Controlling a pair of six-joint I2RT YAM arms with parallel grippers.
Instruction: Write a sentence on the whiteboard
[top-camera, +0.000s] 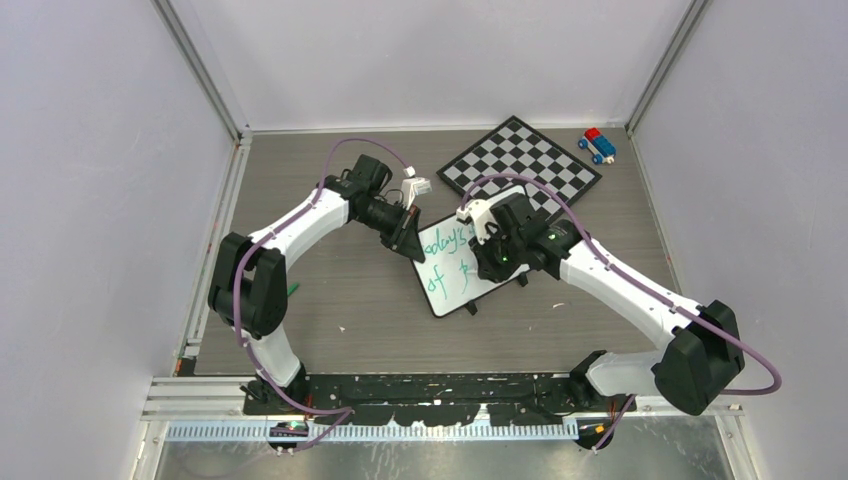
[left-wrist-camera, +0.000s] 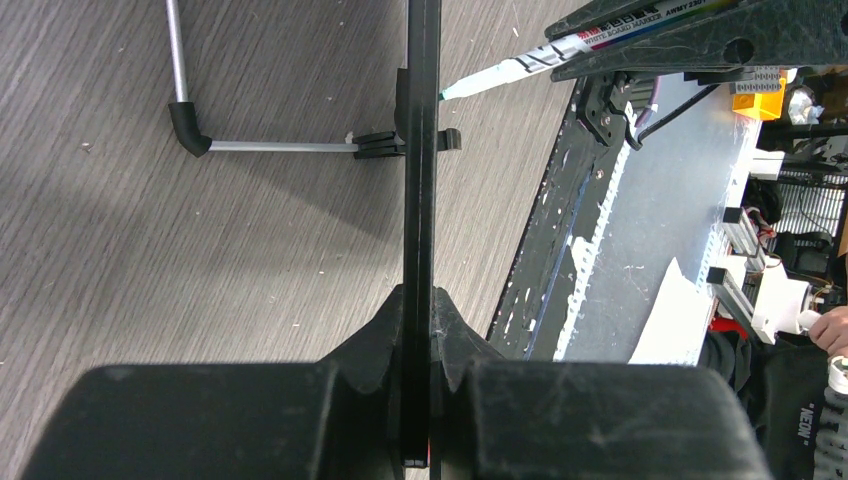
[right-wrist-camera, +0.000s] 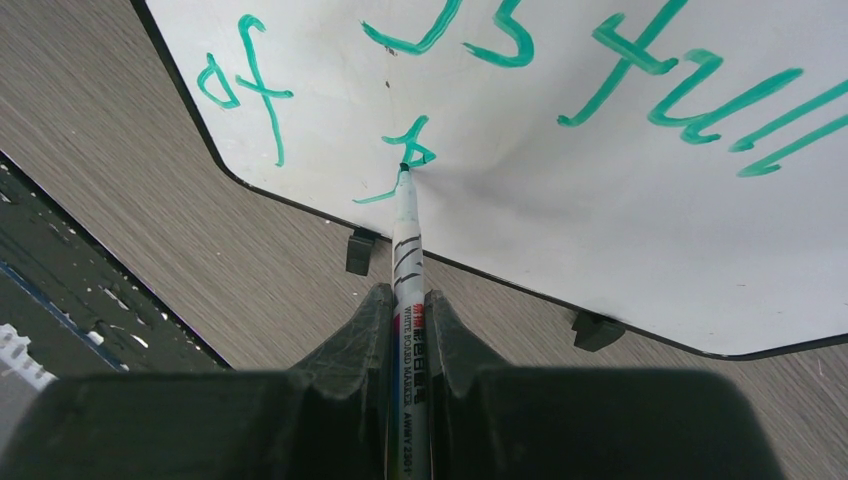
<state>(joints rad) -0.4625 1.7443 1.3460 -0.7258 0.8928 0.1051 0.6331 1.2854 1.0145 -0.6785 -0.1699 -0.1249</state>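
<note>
The whiteboard (top-camera: 452, 285) lies tilted in the middle of the table, with the sentence (top-camera: 447, 240) on it in green. My left gripper (top-camera: 408, 240) is shut on the board's left edge. In the left wrist view that edge is a dark upright bar (left-wrist-camera: 421, 150) between my fingertips (left-wrist-camera: 421, 300). My right gripper (right-wrist-camera: 405, 300) is shut on a whiteboard marker (right-wrist-camera: 407, 250), whose tip touches the whiteboard (right-wrist-camera: 560, 200) at a half-drawn letter after "of" (right-wrist-camera: 245, 85). Part of the line above, "full" (right-wrist-camera: 628, 62), shows too.
A black-and-white chessboard (top-camera: 520, 165) lies just behind the whiteboard. Red and blue toy blocks (top-camera: 598, 145) sit at the back right corner. The board's wire stand (left-wrist-camera: 190, 125) and black feet (right-wrist-camera: 360, 250) rest on the wood-grain table. Grey walls close three sides.
</note>
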